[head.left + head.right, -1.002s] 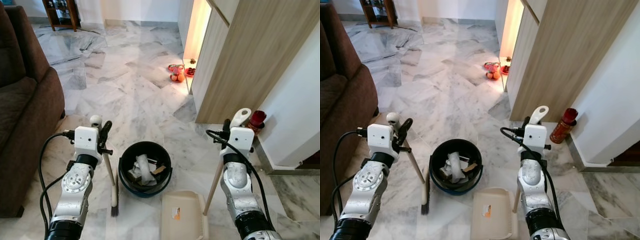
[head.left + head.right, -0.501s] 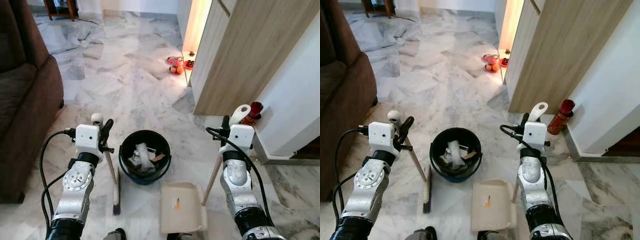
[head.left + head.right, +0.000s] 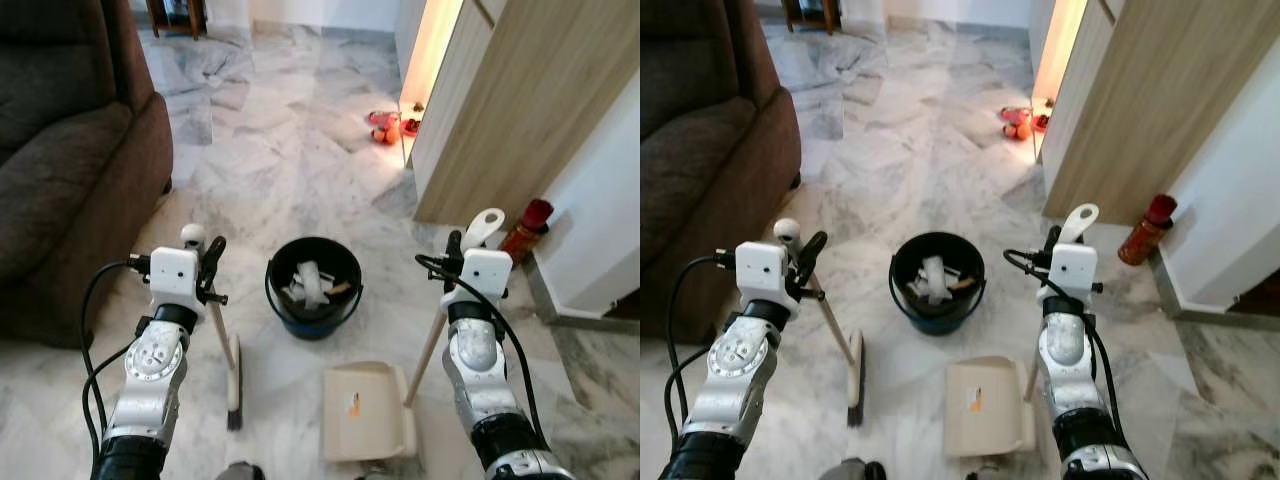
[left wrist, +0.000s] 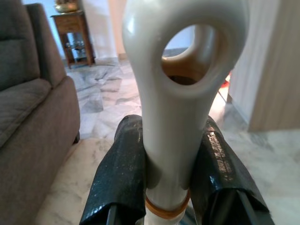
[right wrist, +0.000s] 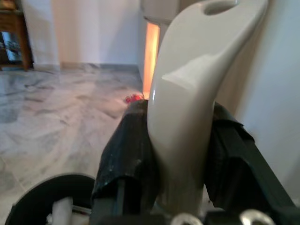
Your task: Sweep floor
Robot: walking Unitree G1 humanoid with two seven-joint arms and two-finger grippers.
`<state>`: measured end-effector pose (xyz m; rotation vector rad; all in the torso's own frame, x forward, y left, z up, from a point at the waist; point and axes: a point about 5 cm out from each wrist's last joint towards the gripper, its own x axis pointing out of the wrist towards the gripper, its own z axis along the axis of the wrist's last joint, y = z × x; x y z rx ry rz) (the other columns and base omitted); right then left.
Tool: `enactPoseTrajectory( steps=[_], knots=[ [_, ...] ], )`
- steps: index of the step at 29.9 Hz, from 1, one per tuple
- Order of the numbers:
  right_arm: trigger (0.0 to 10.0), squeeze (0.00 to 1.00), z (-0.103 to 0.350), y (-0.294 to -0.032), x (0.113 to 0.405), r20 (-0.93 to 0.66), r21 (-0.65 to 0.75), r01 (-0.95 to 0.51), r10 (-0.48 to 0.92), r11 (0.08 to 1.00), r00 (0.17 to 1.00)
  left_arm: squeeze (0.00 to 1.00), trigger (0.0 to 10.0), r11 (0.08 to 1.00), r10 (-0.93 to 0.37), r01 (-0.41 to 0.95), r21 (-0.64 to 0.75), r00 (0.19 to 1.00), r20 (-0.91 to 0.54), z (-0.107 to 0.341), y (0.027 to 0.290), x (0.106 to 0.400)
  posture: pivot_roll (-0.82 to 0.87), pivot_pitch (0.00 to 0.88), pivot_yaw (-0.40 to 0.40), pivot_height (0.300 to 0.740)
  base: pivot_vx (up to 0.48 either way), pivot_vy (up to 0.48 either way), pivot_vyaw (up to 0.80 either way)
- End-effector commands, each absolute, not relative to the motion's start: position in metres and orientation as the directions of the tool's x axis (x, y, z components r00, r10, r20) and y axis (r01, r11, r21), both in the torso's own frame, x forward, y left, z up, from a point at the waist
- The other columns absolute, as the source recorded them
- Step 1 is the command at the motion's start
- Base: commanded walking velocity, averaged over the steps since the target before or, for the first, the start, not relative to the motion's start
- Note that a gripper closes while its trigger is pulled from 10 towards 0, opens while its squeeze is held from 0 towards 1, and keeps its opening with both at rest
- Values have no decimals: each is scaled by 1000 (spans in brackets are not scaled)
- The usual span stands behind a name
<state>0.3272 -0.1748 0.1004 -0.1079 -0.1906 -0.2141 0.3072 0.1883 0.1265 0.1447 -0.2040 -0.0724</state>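
My left gripper [image 3: 209,263] is shut on the pale handle of a broom [image 3: 221,335]. Its brush head [image 3: 233,398] rests on the marble floor to the left of a black bucket [image 3: 283,301]. In the left wrist view the black fingers [image 4: 121,180] clamp the looped handle end [image 4: 183,70]. My right gripper [image 3: 455,252] is shut on the upright handle [image 3: 428,345] of a cream dustpan [image 3: 365,425], which lies flat on the floor in front of the bucket. The right wrist view has the fingers [image 5: 126,159] pressed on that handle [image 5: 187,108]. The bucket holds crumpled white paper and scraps.
A brown sofa [image 3: 70,150] fills the left side. A wooden cabinet [image 3: 520,110] and a white wall stand on the right, with a red bottle [image 3: 527,228] at their foot. Small red items [image 3: 385,128] lie by the lit gap. Open marble floor stretches ahead.
The whole view has shifted right and back: the bucket sits farther from me and more of the sofa shows. Both grippers keep the same hold on broom and dustpan.
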Motion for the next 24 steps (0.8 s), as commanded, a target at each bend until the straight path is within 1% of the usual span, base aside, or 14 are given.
enactPoseTrajectory(
  steps=[1,11,15,24],
  knots=[
    [10000,0,103,-181,327,213,-78,237,-216,968,953,0,10000,985,-103,66,162,967,232,134,183,310,-30,78,-61,740,0,0,0],
    [10000,0,102,-183,328,206,-61,241,-224,969,953,0,10000,986,-103,71,149,971,218,131,182,311,-36,74,-62,740,0,0,0],
    [10000,0,100,-184,328,187,-45,249,-237,967,953,0,10000,986,-102,71,148,971,216,130,182,312,-68,71,-64,740,0,0,0],
    [10000,0,100,-182,328,190,-50,247,-233,968,954,0,10000,985,-112,84,149,975,191,124,183,314,-119,43,-32,740,0,0,-760]
  ],
)
